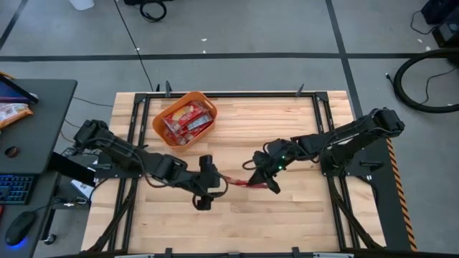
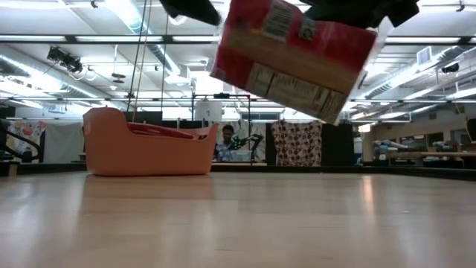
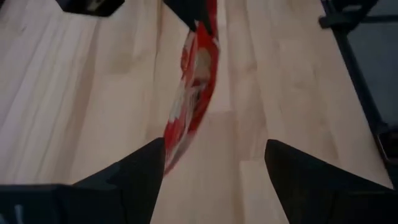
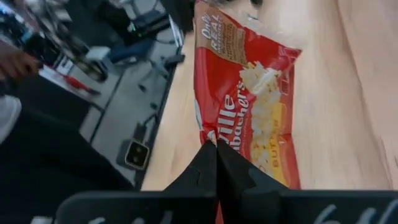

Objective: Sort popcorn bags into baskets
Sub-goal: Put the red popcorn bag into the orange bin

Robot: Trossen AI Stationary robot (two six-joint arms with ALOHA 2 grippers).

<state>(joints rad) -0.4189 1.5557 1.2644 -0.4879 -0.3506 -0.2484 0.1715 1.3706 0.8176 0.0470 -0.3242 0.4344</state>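
A red popcorn bag (image 1: 239, 180) hangs above the middle of the wooden counter (image 1: 287, 222), its long axis running left to right between the two arms. In the low view it is tilted, one end lower than the other, well clear of the wood. The right gripper (image 4: 216, 163) has its fingers pressed together on one edge of the bag. The left gripper (image 3: 211, 163) faces the bag's other end with its fingers spread wide, one to each side of that end, not gripping it.

The bag's front shows a cream-yellow popcorn picture with white lettering; its back carries printed panels on red.

At the far left of the counter sits the orange basket (image 1: 163, 113), well apart from the held bag, with several red packets (image 1: 188, 122) lying inside. Bare wood lies between the basket and the bag.
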